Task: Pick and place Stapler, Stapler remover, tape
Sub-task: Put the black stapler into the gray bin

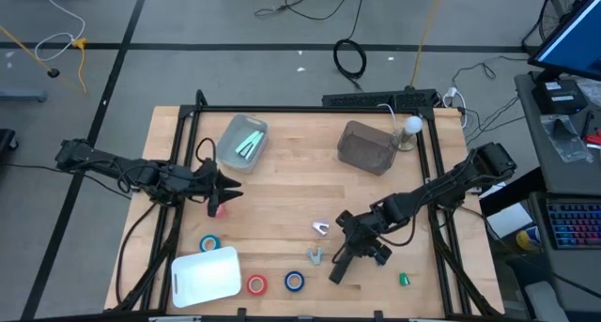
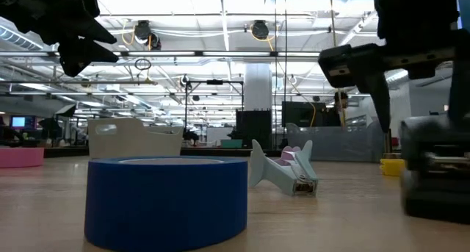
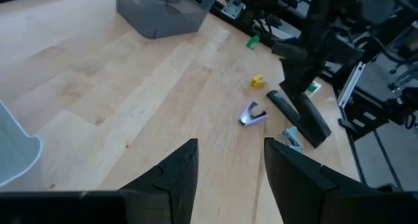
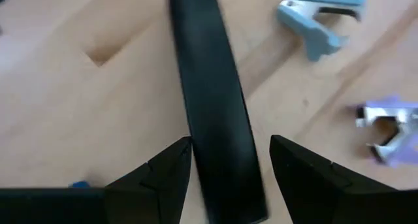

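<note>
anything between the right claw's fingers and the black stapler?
Nothing. In the right wrist view the black stapler runs straight into the gap of the open right claw, only bare wood either side.

The high view looks straight down on the whole pale wooden table (image 1: 282, 200). The low view sits at tabletop level, close behind a blue tape roll (image 2: 167, 200). Both wrist views look down past their fingers and share the long black stapler (image 3: 299, 117).
</note>
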